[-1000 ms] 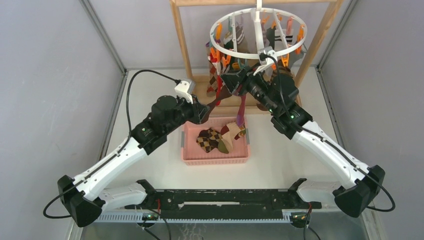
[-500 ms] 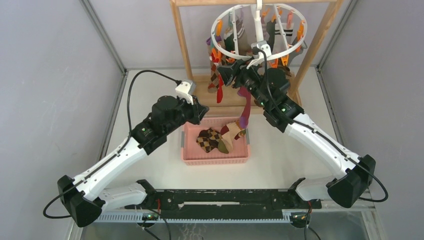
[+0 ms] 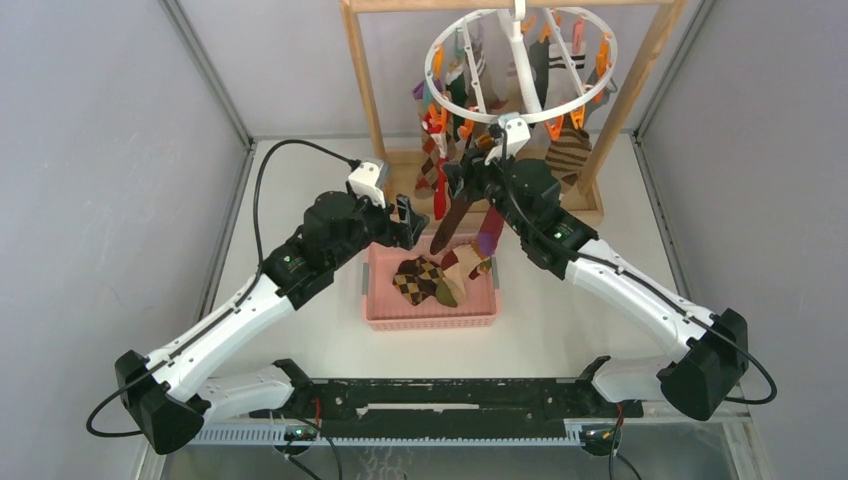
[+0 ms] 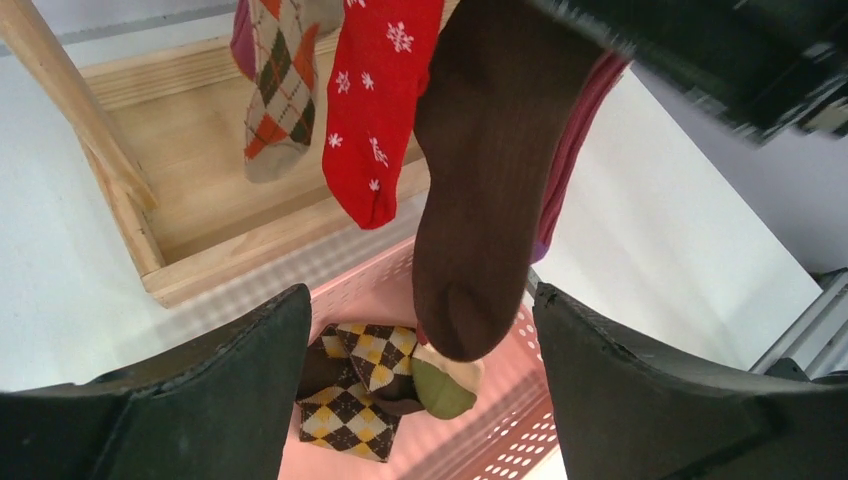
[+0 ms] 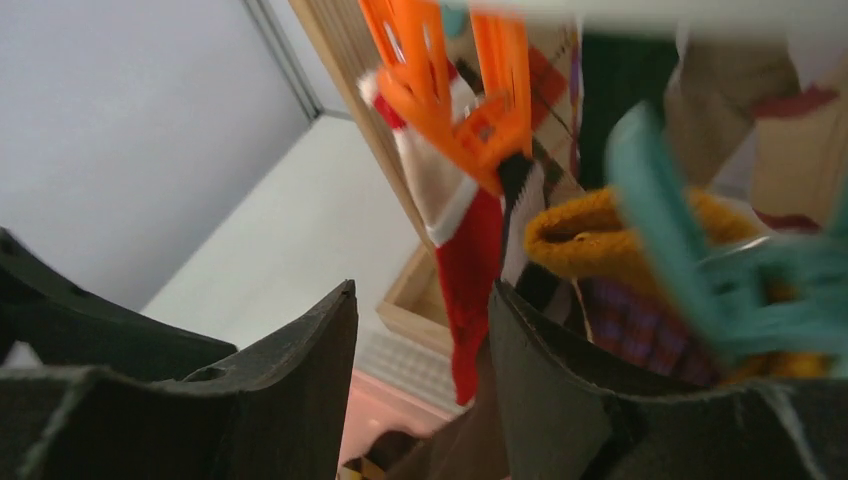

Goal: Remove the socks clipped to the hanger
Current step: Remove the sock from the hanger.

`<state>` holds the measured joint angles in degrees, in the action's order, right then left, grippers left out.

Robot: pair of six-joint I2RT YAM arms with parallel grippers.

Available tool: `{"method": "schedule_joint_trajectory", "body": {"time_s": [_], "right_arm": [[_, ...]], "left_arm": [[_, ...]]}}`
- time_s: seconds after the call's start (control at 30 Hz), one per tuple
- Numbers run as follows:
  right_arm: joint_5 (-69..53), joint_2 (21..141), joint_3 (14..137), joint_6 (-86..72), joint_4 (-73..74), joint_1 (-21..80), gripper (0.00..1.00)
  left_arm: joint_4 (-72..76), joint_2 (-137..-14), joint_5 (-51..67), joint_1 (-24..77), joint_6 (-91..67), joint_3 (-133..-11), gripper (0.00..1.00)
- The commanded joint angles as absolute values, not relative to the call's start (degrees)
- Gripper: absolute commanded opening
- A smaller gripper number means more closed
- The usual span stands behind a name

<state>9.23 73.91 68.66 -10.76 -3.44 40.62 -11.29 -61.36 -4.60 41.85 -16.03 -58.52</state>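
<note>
The white ring hanger [image 3: 522, 50] hangs in the wooden frame with several socks clipped round it. A dark brown sock [image 3: 452, 218] [image 4: 480, 190] dangles over the pink basket, next to a red snowflake sock [image 4: 385, 100] and an argyle one [image 4: 275, 90]. My left gripper [image 3: 412, 222] [image 4: 420, 295] is open just short of the brown sock's toe, not touching it. My right gripper [image 3: 452, 180] [image 5: 422, 290] sits under the ring's near rim with its jaws apart and nothing clamped. Just beyond it hang an orange clip [image 5: 470, 90], a teal clip [image 5: 680, 260] and a red sock [image 5: 470, 270].
The pink basket [image 3: 430, 320] [image 4: 500, 440] lies below both grippers with brown argyle socks [image 3: 420, 280] [image 4: 355, 400] in it. The wooden frame [image 3: 365, 90] and its base board [image 4: 200, 190] stand right behind the basket. Grey walls close in both sides.
My left gripper has let go of the brown sock's toe and opened wide; the sock now hangs straight instead of stretched. The right arm has moved down under the ring, which swung back.
</note>
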Motion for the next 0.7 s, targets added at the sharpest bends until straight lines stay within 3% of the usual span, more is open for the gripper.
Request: {"method": "schedule_joint_trajectory", "body": {"time_s": [0.0,0.27,0.67], "right_arm": [[13.4,72.8,65.1,-9.2,-7.0,41.2,0.59],[16.9,75.2,62.7,-8.7,-9.4,41.9,0.61],[13.0,62.2,52.8,-7.9,-8.0,41.6,0.58]], "left_arm": [[-9.1,-60.5,-6.0,41.5,-15.8,-60.4,0.86],[-9.2,-59.4,-6.0,41.5,-15.9,-59.3,0.86],[-9.1,-59.6,-6.5,41.5,-15.3,-58.8,0.85]]}}
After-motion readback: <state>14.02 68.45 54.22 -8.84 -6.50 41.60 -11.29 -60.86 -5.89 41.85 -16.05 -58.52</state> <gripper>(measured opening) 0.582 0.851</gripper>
